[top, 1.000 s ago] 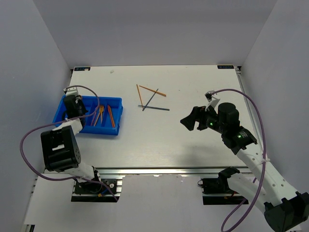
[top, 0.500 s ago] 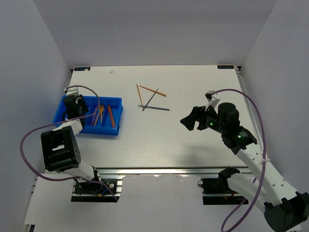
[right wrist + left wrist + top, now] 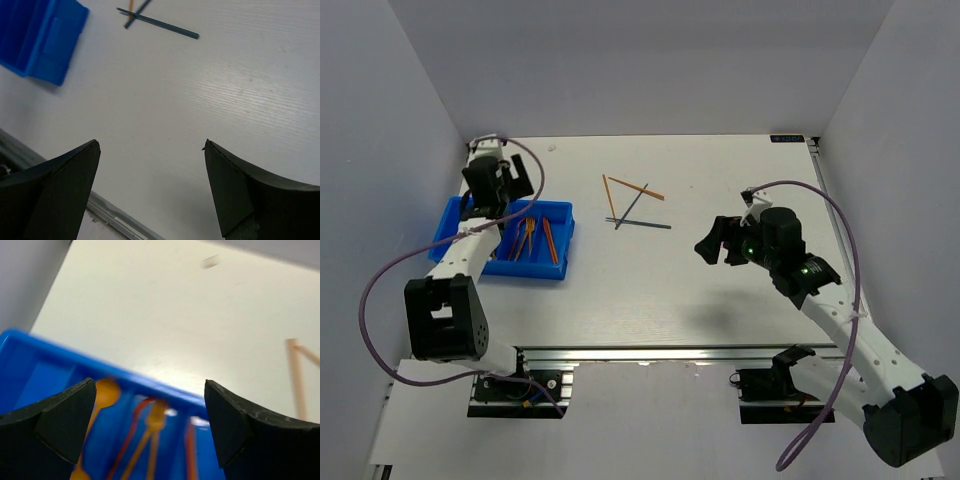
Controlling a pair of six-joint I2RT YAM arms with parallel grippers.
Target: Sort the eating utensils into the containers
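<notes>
So the left pincer [image 3: 488, 178] is up over the far edge of the blue bin [image 3: 520, 272], close to the back-left corner of the tabletop [image 3: 620, 300]. On its wrist cam the two fingers are spread wide apart with nothing between them, just the bin rim [image 3: 45, 352] below.

A bunch of orange utensils [image 3: 535, 240] lie lengthwise in the bin, mostly in its right half. The arm covers the left part from above. The wrist view is blurry, but I can make out a spoon [image 3: 104, 392] with a round bowl, what looks like a fork [image 3: 156, 415] next to it, and a thinner red piece [image 3: 129, 437] between them. I honestly can't tell the dividers apart from this.

Four sticks are out in the middle of the tabletop, well apart from the bin. Two orange sticks [image 3: 609, 197] and two dark blue sticks [image 3: 638, 224] cross each other in a loose pile.

The right pincer [image 3: 715, 243] hangs over bare tabletop on the right side, pointing toward that pile but not touching it. It's wide open too, with nothing in it. Its camera catches both of the dark sticks [image 3: 160, 22] and a corner of the bin [image 3: 40, 35] at the top.
</notes>
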